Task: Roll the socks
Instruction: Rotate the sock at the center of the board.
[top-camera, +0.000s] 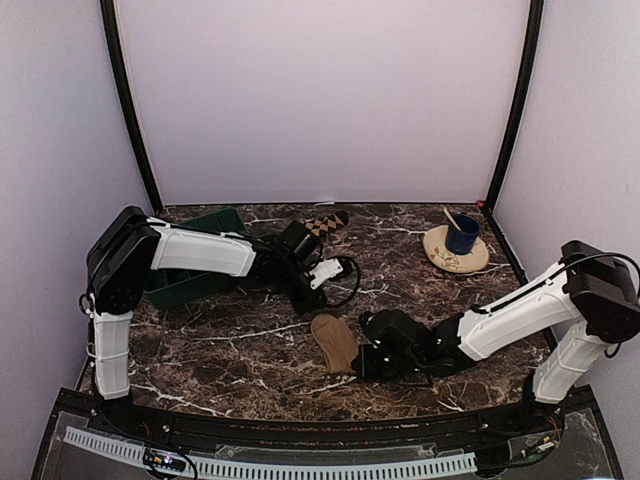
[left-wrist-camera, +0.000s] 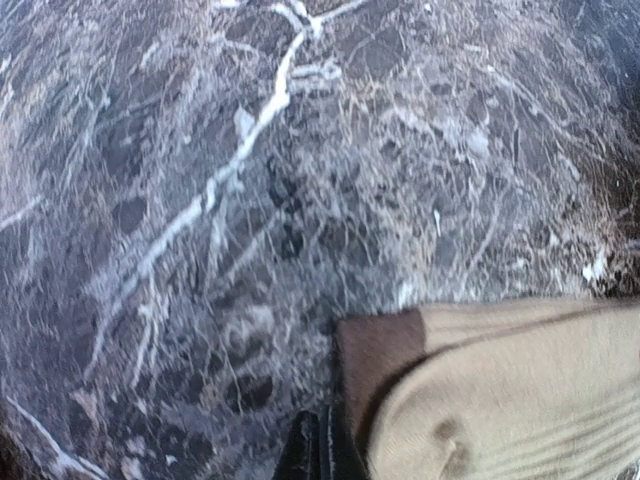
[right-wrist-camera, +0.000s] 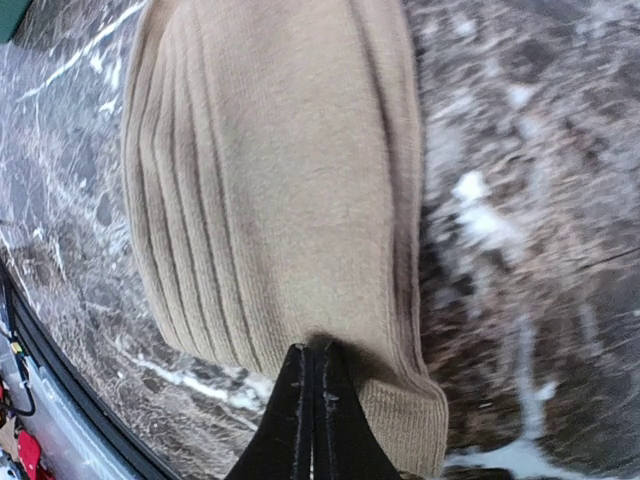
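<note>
Jaws of your right gripper (right-wrist-camera: 310, 350) are clenching flat together on the ribbed cuff edge of the tan sock (right-wrist-camera: 280, 170), which is lying on the marble table (top-camera: 250, 340) between the 2 arms. Your left gripper (left-wrist-camera: 318, 425) is pressing its jaws together just beside that sock's darker toe; whether they are pinching fabric, you cannot tell. The checkered sock (top-camera: 326, 222) is lying well apart at the far side, near the green tray (top-camera: 190, 285).

My top camera looks down from high behind the near edge over the whole table (top-camera: 230, 340). Both wrist cameras sit very close above it, facing down, and all three share the tan sock (top-camera: 335, 342).
</note>
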